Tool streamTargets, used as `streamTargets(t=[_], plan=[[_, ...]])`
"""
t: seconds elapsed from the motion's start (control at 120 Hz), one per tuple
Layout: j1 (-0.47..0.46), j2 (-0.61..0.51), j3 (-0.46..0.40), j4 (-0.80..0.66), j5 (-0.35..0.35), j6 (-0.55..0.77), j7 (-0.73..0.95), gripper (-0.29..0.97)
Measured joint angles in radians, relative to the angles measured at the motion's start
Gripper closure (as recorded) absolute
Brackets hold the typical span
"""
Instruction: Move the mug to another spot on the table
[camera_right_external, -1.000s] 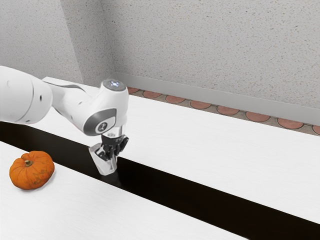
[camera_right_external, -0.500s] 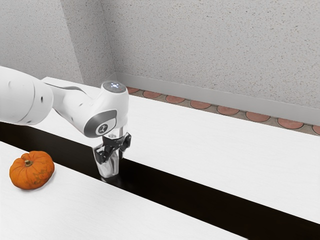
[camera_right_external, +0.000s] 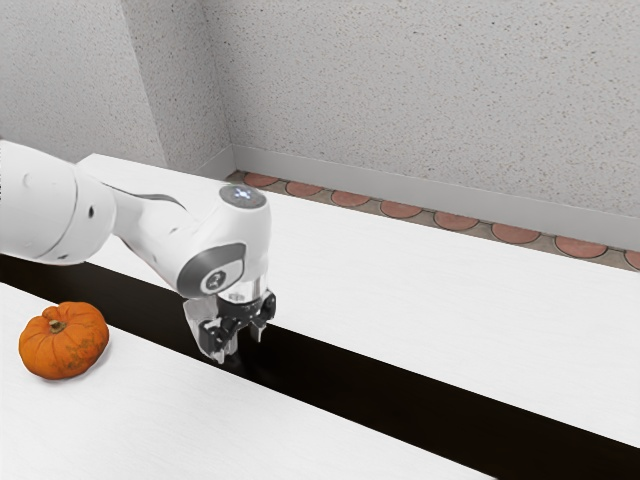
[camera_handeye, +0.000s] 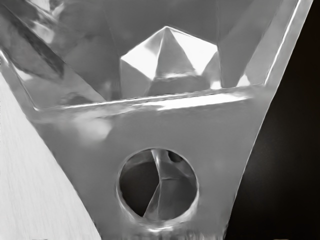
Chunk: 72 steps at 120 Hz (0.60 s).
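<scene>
The mug (camera_right_external: 207, 338) is silvery and faceted. It stands about upright at the near edge of the dark strip (camera_right_external: 400, 395) that runs across the white table (camera_right_external: 450, 290). My gripper (camera_right_external: 232, 342) comes down on it from above and is open around its side. In the wrist view the mug (camera_handeye: 165, 125) lies right under my hand, with its open inside and a round hole in its handle plate showing. My hand hides part of the mug in the exterior view.
An orange pumpkin (camera_right_external: 63, 340) sits on the near white tabletop at the exterior view's left. Broad white surface stretches to the right of the gripper and beyond the dark strip. A wall and a tiled floor lie behind the table.
The mug went from tilted in my grip to upright and has come lower onto the strip. My hand has shifted slightly toward the exterior view's right and downward.
</scene>
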Motion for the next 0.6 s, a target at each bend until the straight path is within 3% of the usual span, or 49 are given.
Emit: streamTargets(t=[0.267,0.433,0.6], plan=[[-0.031,-0.011,-0.074,-0.033,-0.077,0.035,-0.009,0.11],[-0.074,-0.132,-0.095,0.02,-0.055,-0.047,0.09,0.08],[-0.068,-0.169,-0.096,0.467,-0.019,-0.321,0.41,0.04]])
